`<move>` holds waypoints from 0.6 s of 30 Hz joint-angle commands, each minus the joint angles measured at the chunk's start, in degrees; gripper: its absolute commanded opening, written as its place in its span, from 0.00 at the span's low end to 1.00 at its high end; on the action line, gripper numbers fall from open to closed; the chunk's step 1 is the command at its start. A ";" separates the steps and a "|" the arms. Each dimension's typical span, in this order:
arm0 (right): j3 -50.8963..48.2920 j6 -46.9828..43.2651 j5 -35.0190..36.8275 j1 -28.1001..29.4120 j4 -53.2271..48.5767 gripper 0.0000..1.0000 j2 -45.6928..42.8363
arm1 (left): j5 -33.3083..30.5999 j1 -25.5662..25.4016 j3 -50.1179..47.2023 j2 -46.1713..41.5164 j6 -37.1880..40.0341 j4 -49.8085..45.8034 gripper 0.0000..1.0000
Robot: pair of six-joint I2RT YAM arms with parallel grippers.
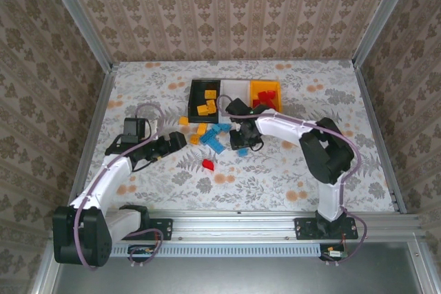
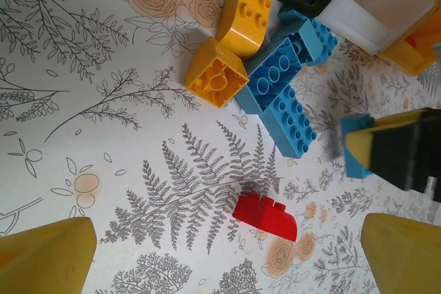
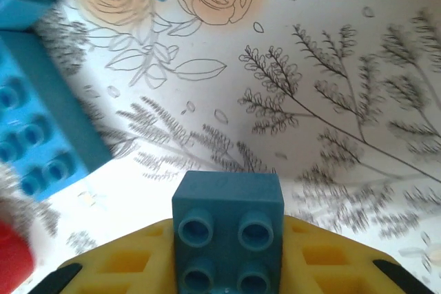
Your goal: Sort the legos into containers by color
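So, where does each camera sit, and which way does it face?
Top external: above and behind, looking down at the floral table; both arms show.
Left wrist: looks down on a small red plastic brick; open left pincer shows too.
Right wrist: low over the table; right pincer holds a small blue plastic brick.
Shared: top and left wrist show the red brick.

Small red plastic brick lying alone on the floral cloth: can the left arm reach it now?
Probably yes: the open left end effector faces just short of the small red plastic brick, which lies apart from other bricks.
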 commanded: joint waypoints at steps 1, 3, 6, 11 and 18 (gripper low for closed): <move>0.78 1.59 -0.27 -0.57 0.58 0.34 -5.87 | 1.84 0.39 -1.10 -0.72 -1.29 1.46 1.00; 3.34 0.98 -0.41 -1.27 -0.61 0.34 -6.83 | 2.30 0.26 -1.21 -0.44 -1.42 1.85 1.00; 8.24 -0.27 0.03 -2.44 -1.52 0.34 -6.48 | 2.92 0.18 -1.43 0.04 -1.24 2.00 1.00; 17.85 -2.55 1.16 -4.21 -2.77 0.34 -1.36 | 3.27 0.24 -0.62 0.40 0.02 0.89 1.00; 28.97 -4.65 3.58 -6.36 -2.40 0.34 7.85 | 4.08 0.56 0.51 1.81 1.83 -0.67 1.00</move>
